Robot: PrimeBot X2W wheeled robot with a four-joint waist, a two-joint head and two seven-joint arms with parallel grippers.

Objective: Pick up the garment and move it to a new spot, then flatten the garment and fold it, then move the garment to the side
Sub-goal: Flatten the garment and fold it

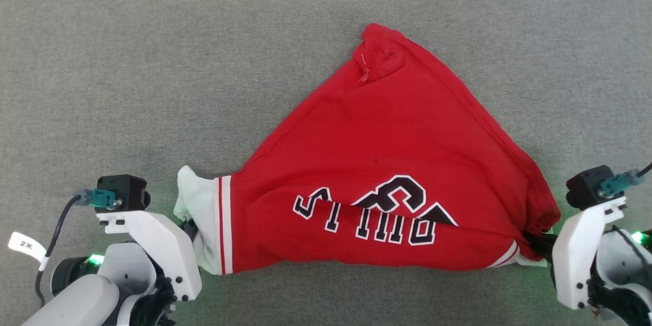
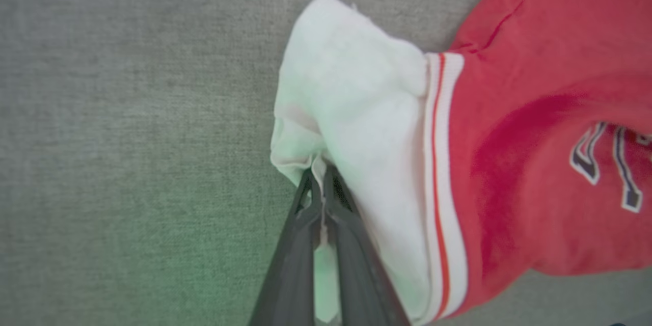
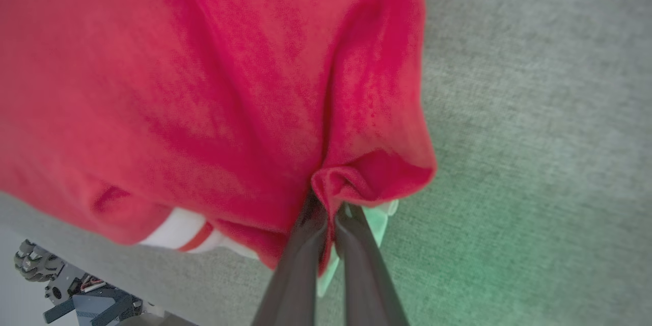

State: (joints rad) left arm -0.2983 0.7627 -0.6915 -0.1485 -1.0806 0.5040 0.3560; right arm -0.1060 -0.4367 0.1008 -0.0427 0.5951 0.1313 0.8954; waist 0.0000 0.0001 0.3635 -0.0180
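Nearest me, at about 8 o'clock in the head view, my left gripper is clamped tight on the edge of the white sleeve. The left wrist view shows the fingers pinched together with a fold of white cloth between them. At 4 o'clock my right gripper is clenched the same way on the other end of the shirt. There the right wrist view shows a bunched red fold caught at the tips, with a bit of white trim below it.

The shirt hangs stretched between the two grips as a rough triangle. Its near edge runs from 8 to 4 o'clock, and the lettering reads upside down to me, with a crease lapping over part of it. Further out the red cloth narrows to a far corner at about 12 o'clock, lying on the grey surface. I can't tell whether the near edge is off the surface or just touching it.

I judge this to be the move-and-spread stage, since the shirt is held at both ends but not flat. Next I'd keep the left grip shut and open the right one to release its end of the shirt. Only once it lies flat would I let go with the left. Uneven pull could deepen the crease over the lettering.
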